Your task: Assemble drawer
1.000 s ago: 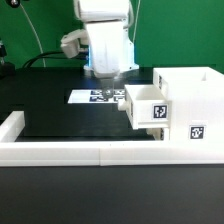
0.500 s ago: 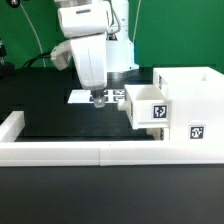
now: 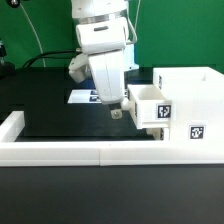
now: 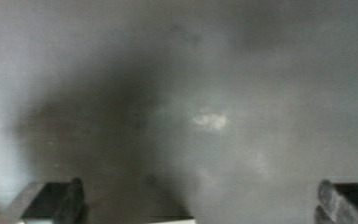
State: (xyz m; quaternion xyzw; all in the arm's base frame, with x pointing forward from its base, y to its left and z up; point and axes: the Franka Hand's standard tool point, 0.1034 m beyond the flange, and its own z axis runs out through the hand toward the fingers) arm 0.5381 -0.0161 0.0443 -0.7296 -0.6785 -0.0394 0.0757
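Gripper (image 3: 116, 111) hanging low over the black table (image 3: 50, 100), just beside the protruding tray (image 3: 148, 105), on the exterior view's left of it. Fingers (image 4: 51, 200) spread wide in the wrist view, one at each lower corner, nothing between them but blurred grey surface. No contact with the tray discernible; touching or just apart cannot be told from these views.

Tray sticking partway out of the box shell (image 3: 190, 105), its tagged face turned toward the exterior view's left and front. Shell standing at the exterior view's right, against the white rail (image 3: 80, 152) along the table edge. Marker board (image 3: 85, 97) lying flat behind the arm, mostly hidden by it. Second tray shut, below the protruding one.

Probable step in hand: seating the tray fully into the shell. Best done by pressing squarely on the middle of the tray's front, pushing straight along the slide direction, slowly, to avoid skewing the tray in its slot or shoving the whole shell sideways. Off-centre contact likely to jam it.
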